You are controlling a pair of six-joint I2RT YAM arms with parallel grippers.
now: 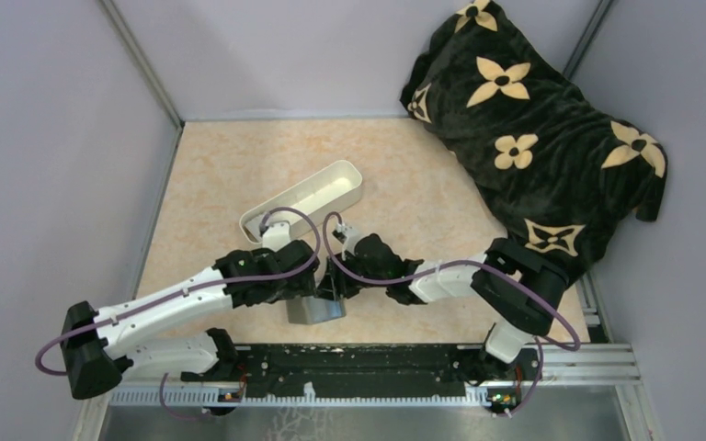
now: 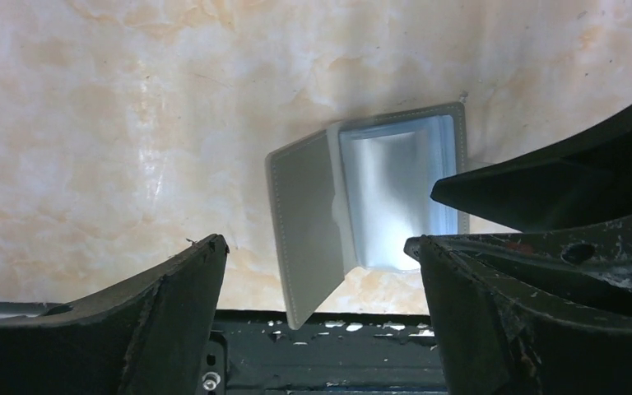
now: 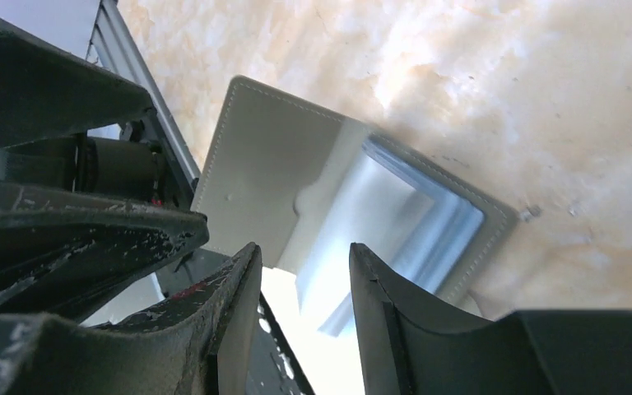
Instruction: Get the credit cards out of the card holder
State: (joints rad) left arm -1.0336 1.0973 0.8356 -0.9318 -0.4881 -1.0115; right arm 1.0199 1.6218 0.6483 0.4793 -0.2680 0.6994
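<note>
Two arms converge on the card holder (image 1: 315,310), which lies opened on the tabletop (image 1: 239,156) at its near edge, with one grey flap reaching toward the black rail (image 1: 377,358). Bare tabletop lies open to the left and on the far side of it. The white tray (image 1: 326,188) sits beyond the wrists, and the patterned blanket (image 1: 533,138) is well apart at the far right. The left arm (image 1: 165,308) is stretched low, its jaws released wide above the holder. The right arm (image 1: 460,276) is folded inward, its jaws slightly parted over the blue-grey pocket and clamping nothing visible. Credit cards cannot be made out inside the glossy pockets. From above, both wrists hide most of the holder.
</note>
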